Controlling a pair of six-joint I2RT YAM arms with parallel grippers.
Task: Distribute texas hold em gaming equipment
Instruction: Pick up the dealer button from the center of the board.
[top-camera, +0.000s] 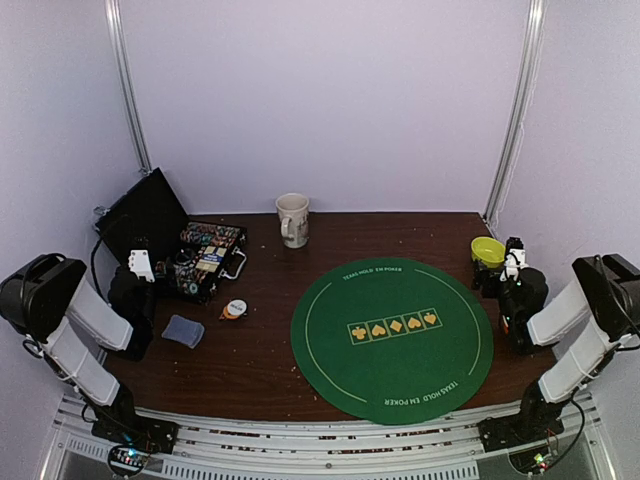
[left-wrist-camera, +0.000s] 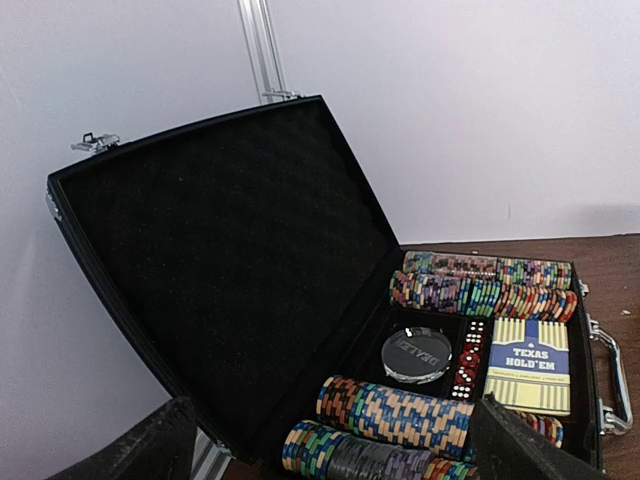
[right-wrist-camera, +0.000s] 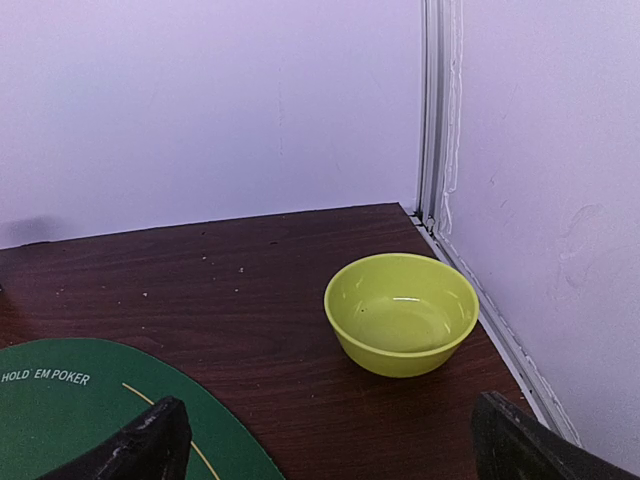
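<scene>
An open black case at the left holds rows of striped poker chips, a clear dealer disc, red dice and a yellow-and-blue card box. A grey-blue sponge or folded cloth and a small orange object with a round white face lie on the table in front of the case. My left gripper is open and empty just short of the case; in the left wrist view its fingers frame the near chip rows. My right gripper is open and empty at the far right.
A round green poker mat lies centre-right. A beige mug stands at the back. A yellow-green bowl sits empty in the back right corner, ahead of my right gripper. The raised case lid stands close to the left wall.
</scene>
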